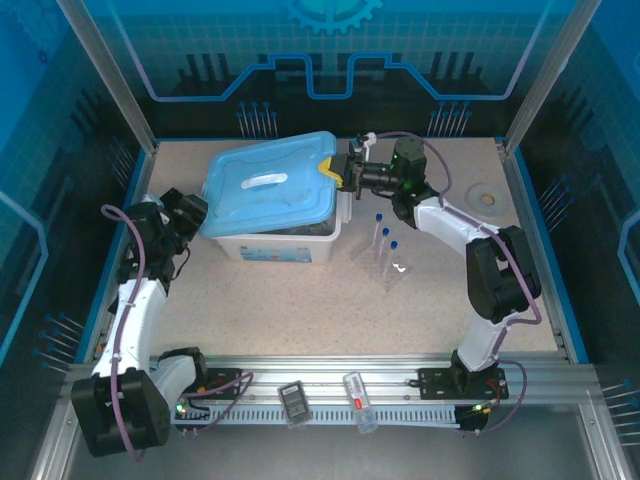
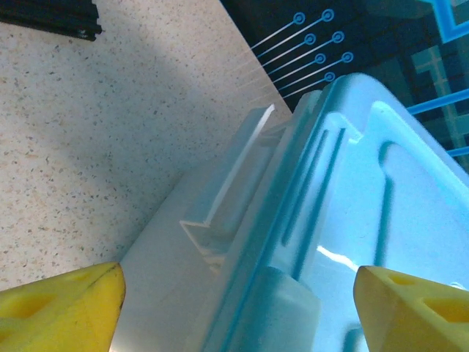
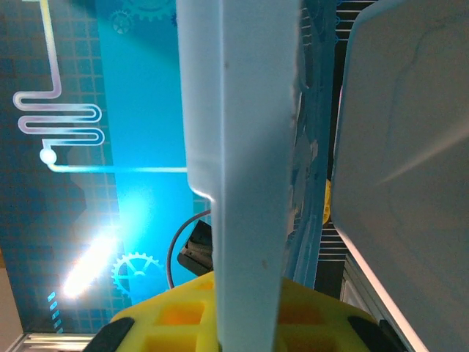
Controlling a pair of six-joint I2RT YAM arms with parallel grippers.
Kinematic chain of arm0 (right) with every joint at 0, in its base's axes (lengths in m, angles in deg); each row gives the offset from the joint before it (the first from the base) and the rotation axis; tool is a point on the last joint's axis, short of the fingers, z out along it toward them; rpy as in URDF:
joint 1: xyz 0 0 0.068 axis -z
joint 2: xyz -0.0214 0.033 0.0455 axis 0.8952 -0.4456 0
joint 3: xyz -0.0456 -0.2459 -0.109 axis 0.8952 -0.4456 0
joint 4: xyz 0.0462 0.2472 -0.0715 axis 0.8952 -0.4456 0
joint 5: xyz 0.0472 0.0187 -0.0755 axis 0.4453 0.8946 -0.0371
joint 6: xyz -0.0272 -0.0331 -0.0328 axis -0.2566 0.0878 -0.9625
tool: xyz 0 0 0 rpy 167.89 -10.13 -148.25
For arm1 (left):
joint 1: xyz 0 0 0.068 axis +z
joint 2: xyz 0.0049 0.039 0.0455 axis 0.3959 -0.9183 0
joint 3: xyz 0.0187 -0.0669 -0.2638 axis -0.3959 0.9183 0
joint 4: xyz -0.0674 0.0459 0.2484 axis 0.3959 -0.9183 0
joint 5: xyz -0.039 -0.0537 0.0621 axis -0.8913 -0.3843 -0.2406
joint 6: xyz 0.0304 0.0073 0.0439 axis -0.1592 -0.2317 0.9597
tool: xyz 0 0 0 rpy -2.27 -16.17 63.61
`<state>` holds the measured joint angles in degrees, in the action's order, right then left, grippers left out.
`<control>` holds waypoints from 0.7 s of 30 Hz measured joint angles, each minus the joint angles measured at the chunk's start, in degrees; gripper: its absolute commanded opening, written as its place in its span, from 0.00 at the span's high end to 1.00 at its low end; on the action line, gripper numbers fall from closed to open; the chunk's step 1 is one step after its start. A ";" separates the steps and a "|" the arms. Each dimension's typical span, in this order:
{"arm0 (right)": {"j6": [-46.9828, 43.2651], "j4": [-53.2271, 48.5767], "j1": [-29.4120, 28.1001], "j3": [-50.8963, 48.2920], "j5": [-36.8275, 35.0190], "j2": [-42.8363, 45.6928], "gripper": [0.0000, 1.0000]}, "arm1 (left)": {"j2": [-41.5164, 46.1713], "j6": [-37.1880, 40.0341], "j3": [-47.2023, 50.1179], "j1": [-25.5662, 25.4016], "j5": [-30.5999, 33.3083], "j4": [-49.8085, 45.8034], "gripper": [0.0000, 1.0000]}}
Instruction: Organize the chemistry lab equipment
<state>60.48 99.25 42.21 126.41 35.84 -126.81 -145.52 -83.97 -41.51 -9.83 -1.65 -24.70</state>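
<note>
The white bin (image 1: pixel 280 243) stands at the middle left of the table. Its light-blue lid (image 1: pixel 265 185) lies tilted on it, the right edge raised. My right gripper (image 1: pixel 348 172) is shut on that edge; in the right wrist view the pale lid edge (image 3: pixel 238 147) runs down between the yellow fingers (image 3: pixel 176 312) of my right gripper (image 3: pixel 245 301). My left gripper (image 1: pixel 188 212) is open at the bin's left end. Its yellow fingertips (image 2: pixel 66 308) stand either side of the bin wall (image 2: pixel 168 264) and lid (image 2: pixel 366 183). Three blue-capped tubes (image 1: pixel 385 232) stand upright in a small clear rack (image 1: pixel 383 262).
A pale round ring (image 1: pixel 487 198) lies at the back right. On the front rail rest a flat black strip (image 1: pixel 293 402) and a small clear piece (image 1: pixel 360 400). Blue walls enclose the table at the back and sides.
</note>
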 measured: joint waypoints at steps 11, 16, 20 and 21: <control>1.05 1.64 0.39 -0.92 0.00 -2.19 0.96 | -1.57 0.00 2.40 0.00 -0.70 1.22 0.19; 1.07 1.81 0.87 -1.62 -0.02 -2.47 0.96 | -3.08 0.00 2.43 0.00 -1.55 2.49 0.19; 1.25 2.34 1.09 -1.77 -0.13 -2.60 0.95 | -4.15 -0.02 2.43 0.00 -2.10 3.93 0.19; 1.29 2.62 1.14 -1.86 -0.17 -2.60 0.94 | -4.37 -0.02 2.43 0.00 -2.23 4.28 0.19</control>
<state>61.77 101.88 43.35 124.55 35.67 -129.42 -149.90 -83.99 -39.08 -9.83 -3.88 -20.42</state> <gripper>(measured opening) 0.140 0.809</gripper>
